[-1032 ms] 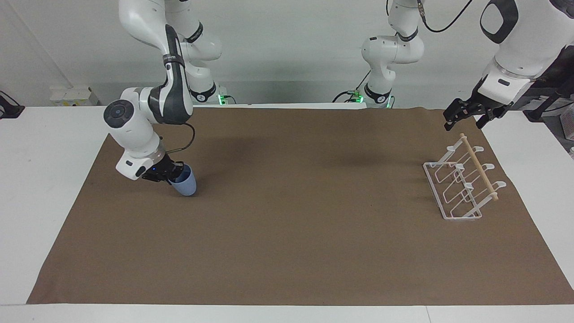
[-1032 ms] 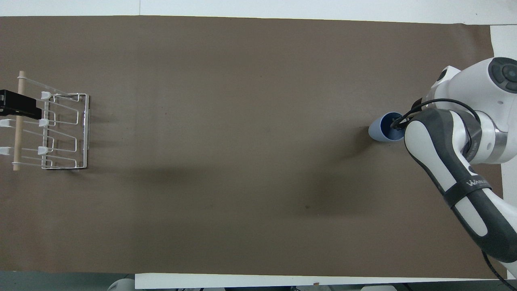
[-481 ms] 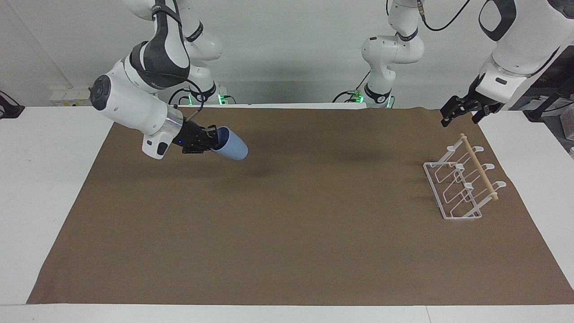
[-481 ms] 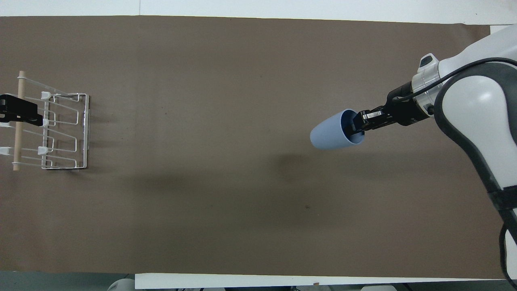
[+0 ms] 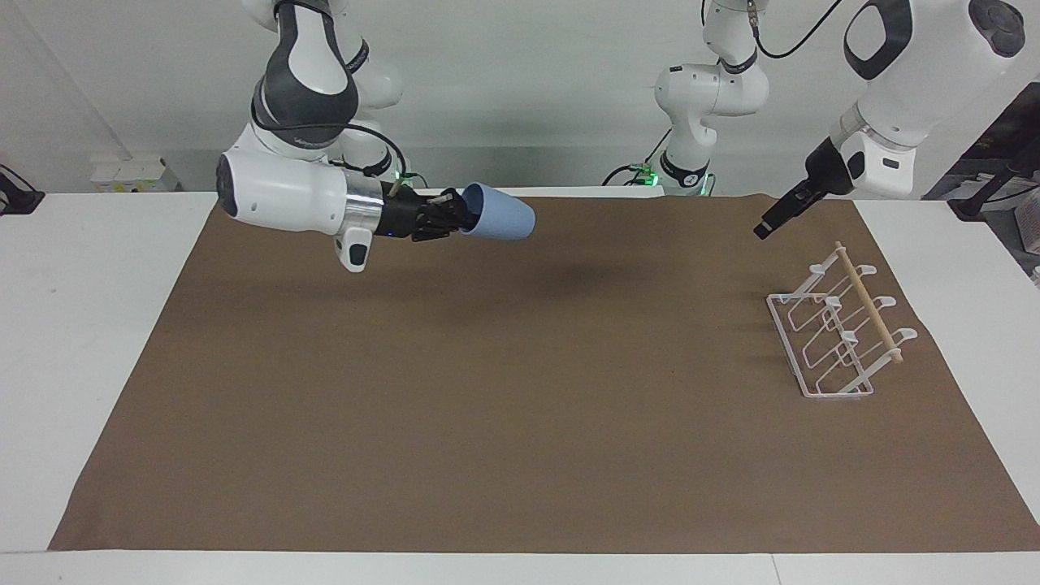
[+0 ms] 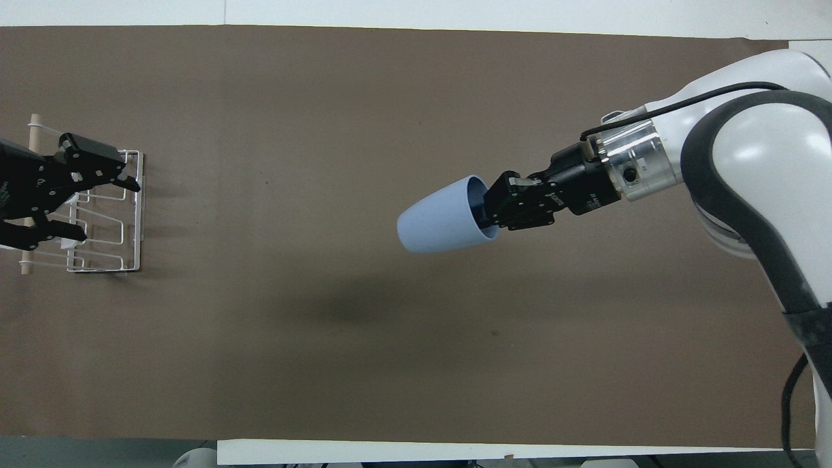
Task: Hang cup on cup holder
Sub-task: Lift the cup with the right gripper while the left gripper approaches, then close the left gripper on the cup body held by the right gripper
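The light-blue cup [image 5: 497, 222] is held on its side in the air over the brown mat, base pointing toward the left arm's end of the table. My right gripper [image 5: 455, 219] is shut on its rim, with one finger inside the mouth. In the overhead view the cup [image 6: 439, 218] and right gripper [image 6: 491, 208] are over the middle of the mat. The white wire cup holder [image 5: 829, 341] with its wooden dowel stands near the left arm's end and holds no cup. My left gripper [image 6: 97, 207] is open, up in the air over the holder [image 6: 138, 208], not touching it; it also shows in the facing view [image 5: 768, 226].
A brown mat [image 5: 520, 406] covers most of the white table. The cup's shadow lies on the mat under it. Nothing else stands on the mat between the cup and the holder.
My right gripper has lifted the cup off the mat, tipped it level and carried it toward the table's middle. My left gripper has turned and moved over the holder.
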Robot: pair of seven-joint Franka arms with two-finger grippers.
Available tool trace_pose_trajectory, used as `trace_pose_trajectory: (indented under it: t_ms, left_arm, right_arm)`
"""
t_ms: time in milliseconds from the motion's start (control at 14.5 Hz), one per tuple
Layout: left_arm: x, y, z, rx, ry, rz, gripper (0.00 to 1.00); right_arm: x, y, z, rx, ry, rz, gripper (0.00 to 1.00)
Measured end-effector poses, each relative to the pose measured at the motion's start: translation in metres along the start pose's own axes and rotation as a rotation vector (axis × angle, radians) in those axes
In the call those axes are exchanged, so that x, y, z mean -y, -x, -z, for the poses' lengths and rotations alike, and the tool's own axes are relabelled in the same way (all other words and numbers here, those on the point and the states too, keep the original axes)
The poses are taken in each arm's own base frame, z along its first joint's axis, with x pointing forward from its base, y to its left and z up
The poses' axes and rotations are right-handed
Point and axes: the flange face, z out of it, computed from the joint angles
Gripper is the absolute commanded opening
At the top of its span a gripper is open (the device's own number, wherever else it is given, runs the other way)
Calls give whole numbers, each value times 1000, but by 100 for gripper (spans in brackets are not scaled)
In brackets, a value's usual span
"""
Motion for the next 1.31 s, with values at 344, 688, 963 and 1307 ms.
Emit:
trace_pose_trajectory:
  t_ms: [344,688,963,1307]
  left_arm:
    - [-53,58,-28,127,128,414,100]
    - [-78,105,-36,235,129,605,100]
    - [-94,135,-41,260,152,646,99]
    - [-110,156,-55,274,197,761,99]
  right_arm:
    - [42,6,-60,-29,-82,-157,0]
    - [45,9,-73,-20,-99,-207,0]
    - [42,9,-75,-17,-96,-214,0]
    - [41,7,-73,-32,-99,-217,0]
